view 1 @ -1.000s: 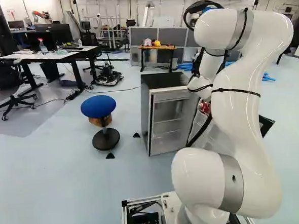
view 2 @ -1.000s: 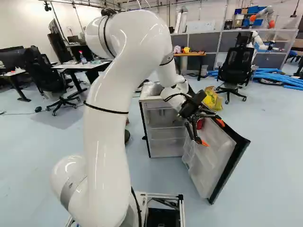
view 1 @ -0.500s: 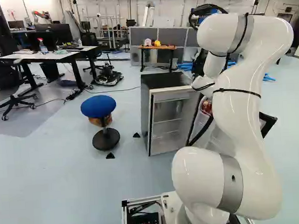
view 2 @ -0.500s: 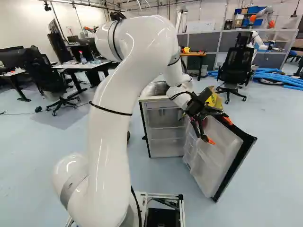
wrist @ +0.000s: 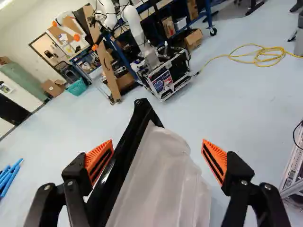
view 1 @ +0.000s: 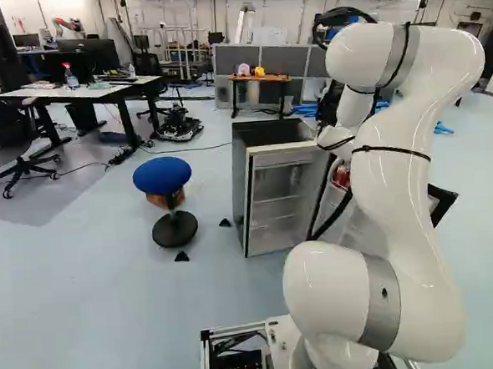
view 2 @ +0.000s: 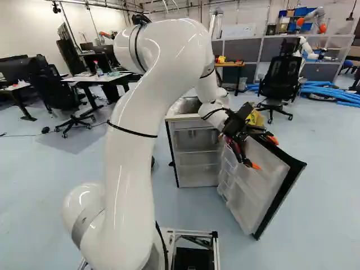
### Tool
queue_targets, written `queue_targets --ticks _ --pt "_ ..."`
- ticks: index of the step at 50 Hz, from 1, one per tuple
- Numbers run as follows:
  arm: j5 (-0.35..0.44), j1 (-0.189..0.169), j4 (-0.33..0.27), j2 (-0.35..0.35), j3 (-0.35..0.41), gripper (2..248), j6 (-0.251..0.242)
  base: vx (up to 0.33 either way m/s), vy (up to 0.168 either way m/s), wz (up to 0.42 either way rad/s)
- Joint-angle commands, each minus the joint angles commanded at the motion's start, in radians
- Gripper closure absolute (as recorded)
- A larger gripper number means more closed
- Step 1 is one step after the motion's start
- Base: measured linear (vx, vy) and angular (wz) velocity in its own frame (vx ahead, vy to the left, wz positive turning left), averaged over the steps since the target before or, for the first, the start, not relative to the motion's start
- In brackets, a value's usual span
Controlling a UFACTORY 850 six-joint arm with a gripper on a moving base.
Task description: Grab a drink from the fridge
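Blue stool (view 1: 162, 174) near open fridge (view 1: 275, 208)

A pale blue smooth floor is spreading beneath a round blue-topped stool (view 1: 162, 174), a black mesh-backed office chair (view 2: 282, 76) and white-topped desks (view 1: 82, 90); grey partition panels (view 1: 260, 59) are standing beyond.

One fridge (view 1: 268, 134) – one stool (view 1: 162, 174)

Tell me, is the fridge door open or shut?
Open. In the right base view the door stands swung out from the fridge, and you can see inside the fridge.
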Motion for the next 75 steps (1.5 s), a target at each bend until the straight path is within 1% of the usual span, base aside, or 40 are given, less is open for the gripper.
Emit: queue_targets --ticks 9,17,62,75 --pt "0.0 0.012 -0.068 0.034 0.061 3 0.0 0.0 0.0 0.0" --pt "-0.002 0.024 -0.143 0.067 0.12 3 0.0 0.0 0.0 0.0" --pt "-0.112 0.098 -0.613 0.278 0.444 3 0.0 0.0 0.0 0.0" --pt "-0.147 0.109 -0.75 0.339 0.527 3 0.0 0.0 0.0 0.0"
